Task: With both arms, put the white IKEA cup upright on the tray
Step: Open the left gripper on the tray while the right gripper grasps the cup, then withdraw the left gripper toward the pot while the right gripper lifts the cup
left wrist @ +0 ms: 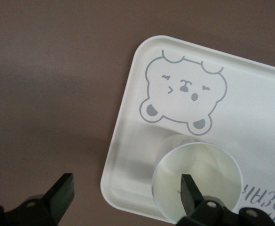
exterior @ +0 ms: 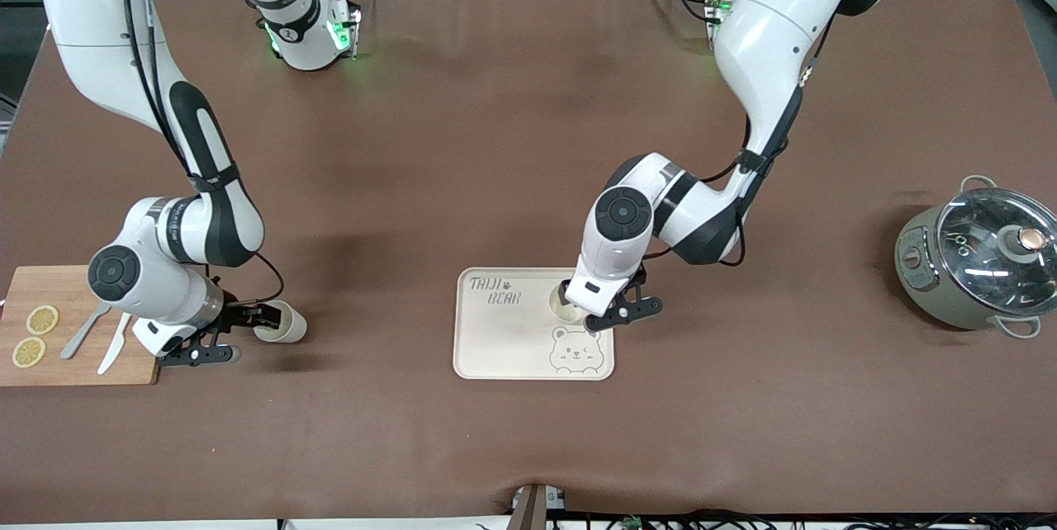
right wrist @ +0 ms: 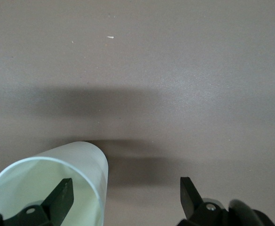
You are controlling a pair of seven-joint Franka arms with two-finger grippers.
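2nd cup (right wrist: 48, 183) lying, R wrist

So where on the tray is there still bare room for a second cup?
The tray is bare under the TAIJI BEAR lettering, toward the right arm's end. The edge toward the left arm's end is crowded: an upright cup with the open left hand around its rim.
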